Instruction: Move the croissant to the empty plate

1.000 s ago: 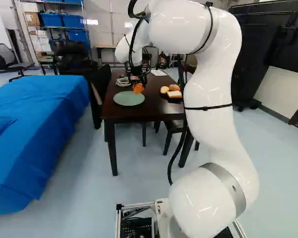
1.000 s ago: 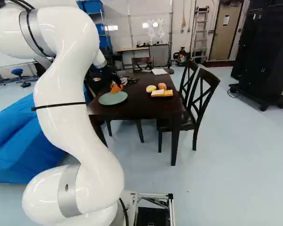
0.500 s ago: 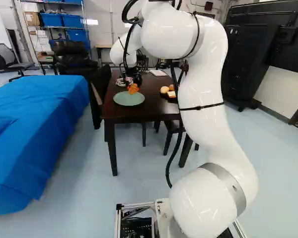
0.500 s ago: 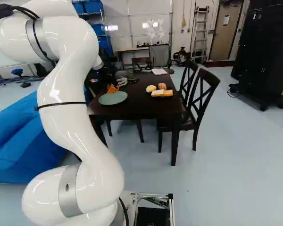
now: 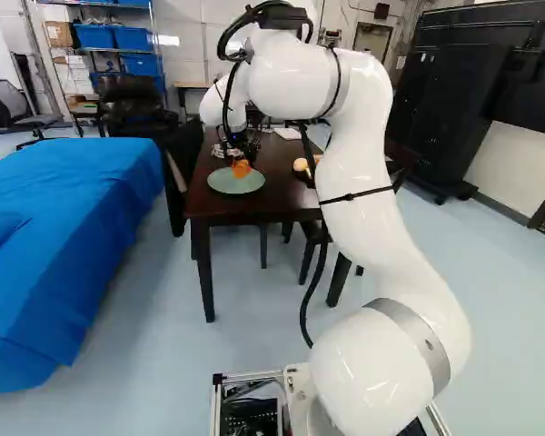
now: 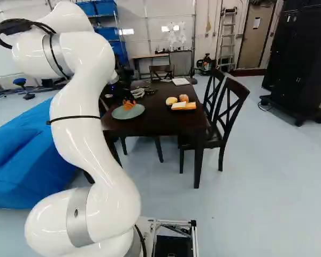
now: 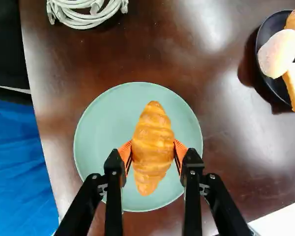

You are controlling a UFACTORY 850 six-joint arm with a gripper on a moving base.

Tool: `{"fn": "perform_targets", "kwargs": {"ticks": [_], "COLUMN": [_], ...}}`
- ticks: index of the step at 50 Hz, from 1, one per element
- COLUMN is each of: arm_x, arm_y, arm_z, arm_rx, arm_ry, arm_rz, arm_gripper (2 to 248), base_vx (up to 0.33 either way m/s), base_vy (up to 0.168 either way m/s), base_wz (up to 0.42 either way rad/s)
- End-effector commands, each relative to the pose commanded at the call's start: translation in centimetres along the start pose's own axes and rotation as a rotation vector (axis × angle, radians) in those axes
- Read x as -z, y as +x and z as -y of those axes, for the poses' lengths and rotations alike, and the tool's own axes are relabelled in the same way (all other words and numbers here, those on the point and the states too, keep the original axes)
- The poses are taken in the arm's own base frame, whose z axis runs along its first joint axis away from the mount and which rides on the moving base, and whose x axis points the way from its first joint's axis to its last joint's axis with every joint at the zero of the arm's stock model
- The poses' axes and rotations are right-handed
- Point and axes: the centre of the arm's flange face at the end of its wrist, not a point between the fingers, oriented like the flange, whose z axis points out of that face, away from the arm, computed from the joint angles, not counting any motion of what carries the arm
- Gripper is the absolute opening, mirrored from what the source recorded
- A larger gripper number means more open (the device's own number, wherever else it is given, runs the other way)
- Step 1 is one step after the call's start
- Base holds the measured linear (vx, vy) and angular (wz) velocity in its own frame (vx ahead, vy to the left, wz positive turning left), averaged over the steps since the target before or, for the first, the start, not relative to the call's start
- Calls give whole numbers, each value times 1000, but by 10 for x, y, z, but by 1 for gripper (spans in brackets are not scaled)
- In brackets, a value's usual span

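In the left base view my gripper (image 5: 244, 160) is low at the green plate (image 5: 236, 185), its fingertips around the orange-brown croissant (image 5: 242, 169). The wrist view shows the gripper (image 7: 153, 150) shut on the croissant (image 7: 153, 142), one orange pad pressed to each side. Beneath it is the round green plate (image 7: 98, 132), with bare plate around the croissant. Whether the croissant's underside touches the plate, I cannot tell.
A black plate (image 6: 174, 109) with several breads stands on the dark table (image 6: 155, 124). A white coiled cable (image 7: 83, 18) lies beyond the green plate. Chairs (image 6: 232, 96) stand beside the table, and a blue-covered surface (image 5: 73, 236) is at the left.
Gripper and croissant have come lower over the green plate, moving left in the left base view. The arm's upper part has shifted with them. The base has not moved.
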Motion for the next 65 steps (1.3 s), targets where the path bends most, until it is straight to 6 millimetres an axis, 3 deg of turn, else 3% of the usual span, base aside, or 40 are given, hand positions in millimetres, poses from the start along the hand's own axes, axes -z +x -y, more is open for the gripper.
{"fn": "perform_targets", "kwargs": {"ticks": [20,65], "arm_x": [-29,-28], "arm_y": [-6,-7], "arm_z": [5,4], "arm_rx": [9,9], "arm_ry": [-17,-29], "arm_rz": [30,41], "arm_gripper": [124,124], "base_vx": [0,0], "base_vy": [0,0], "base_wz": [0,0]}}
